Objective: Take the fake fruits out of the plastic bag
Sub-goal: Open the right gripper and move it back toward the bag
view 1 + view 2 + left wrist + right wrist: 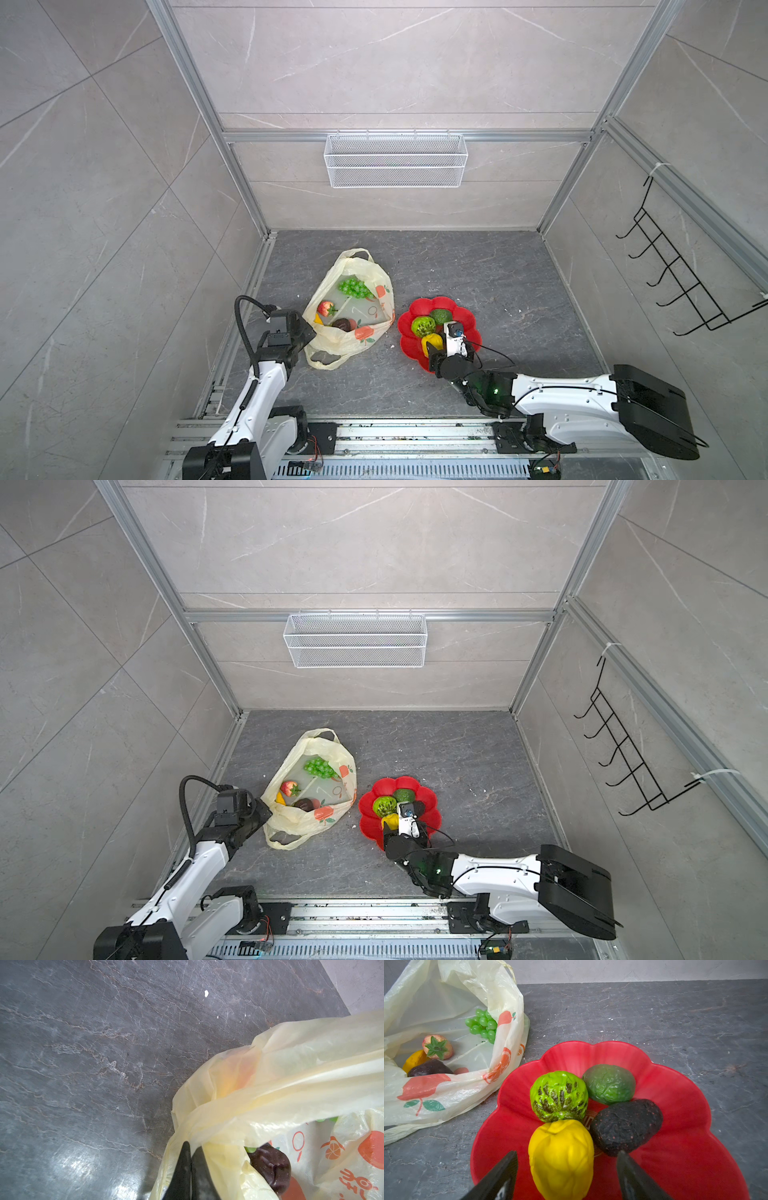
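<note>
The left gripper [190, 1145] has its two black fingers pressed together, pinching a gathered fold at the rim of the pale-yellow bag [291, 1076]. Just beside them, inside the bag's mouth, lies a dark brown fruit [272, 1167], with bits of green behind it and orange prints [332, 1150] on the plastic. Elsewhere is grey slab [93, 1053] with white specks [206, 993].

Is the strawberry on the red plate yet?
No, the strawberry lies inside the plastic bag, which sits beside the red plate.
</note>
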You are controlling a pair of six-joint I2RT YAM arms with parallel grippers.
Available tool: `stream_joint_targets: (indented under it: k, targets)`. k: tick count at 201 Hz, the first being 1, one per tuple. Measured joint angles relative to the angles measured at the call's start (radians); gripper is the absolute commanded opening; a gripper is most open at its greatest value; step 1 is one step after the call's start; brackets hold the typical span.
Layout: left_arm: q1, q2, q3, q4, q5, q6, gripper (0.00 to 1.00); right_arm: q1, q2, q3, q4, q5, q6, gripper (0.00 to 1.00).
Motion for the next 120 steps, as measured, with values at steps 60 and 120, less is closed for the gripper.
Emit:
stream_joint_targets:
  k: [60, 120]
  targets:
    - [0.000, 0.014, 0.000, 0.000, 0.032, 0.000, 0.00, -0.002, 0.056, 0.279, -0.206, -0.065, -0.024, 0.75]
    - [0.000, -0.005, 0.000, -0.033, 0.082, -0.036, 0.00, -0.088, 0.400, 0.763, -0.371, -0.350, -0.073, 0.68]
